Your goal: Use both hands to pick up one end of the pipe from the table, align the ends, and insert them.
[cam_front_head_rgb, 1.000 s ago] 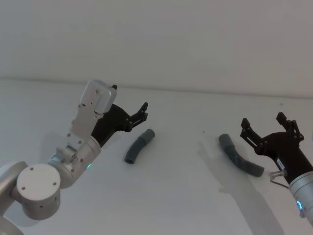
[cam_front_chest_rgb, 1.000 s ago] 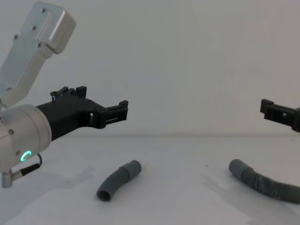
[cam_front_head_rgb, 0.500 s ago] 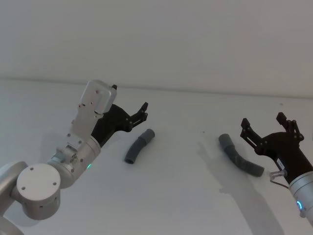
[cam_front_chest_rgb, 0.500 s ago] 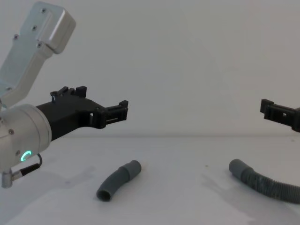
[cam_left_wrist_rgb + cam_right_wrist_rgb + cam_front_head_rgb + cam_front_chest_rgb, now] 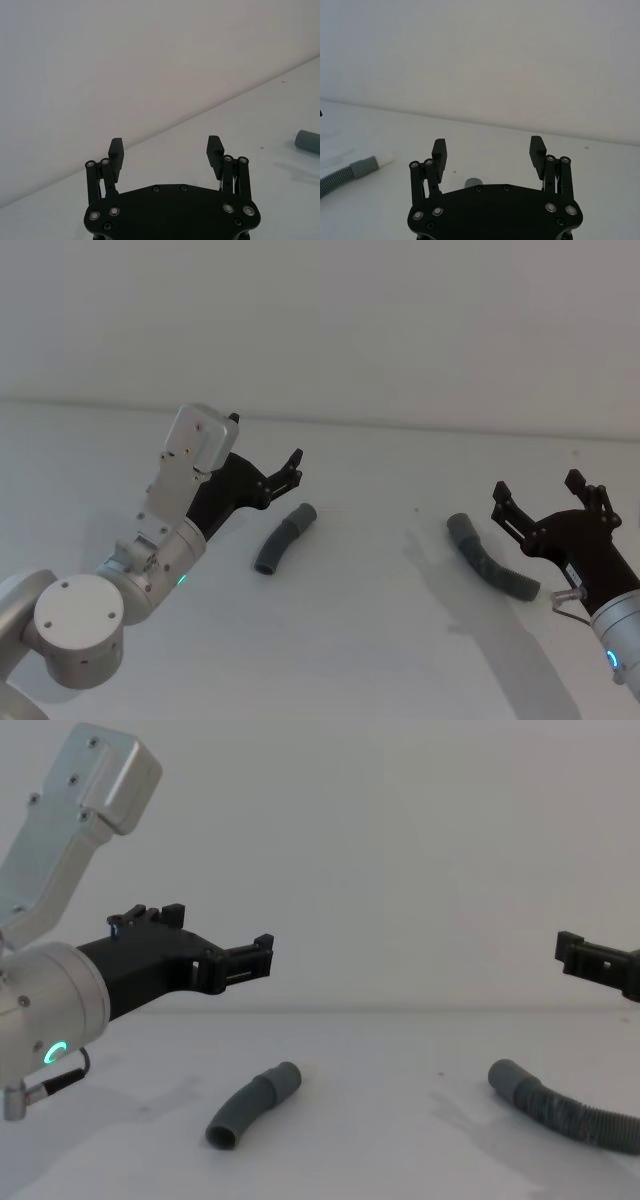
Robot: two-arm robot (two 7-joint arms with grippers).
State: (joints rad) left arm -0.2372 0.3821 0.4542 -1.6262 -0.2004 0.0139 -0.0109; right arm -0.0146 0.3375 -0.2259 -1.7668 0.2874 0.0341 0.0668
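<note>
Black left end effector (image 5: 165, 150) and right end effector (image 5: 538, 487), both wide open, empty, aloft above table (image 5: 350, 640).

Silver-white arm (image 5: 160, 540) bears green light (image 5: 55, 1053), black fingers (image 5: 116, 150).

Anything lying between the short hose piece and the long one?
No, bare table between the short piece and the long piece in head and chest views; just a tiny dark speck slightly farther back. Left gripper and right gripper hover open above.
</note>
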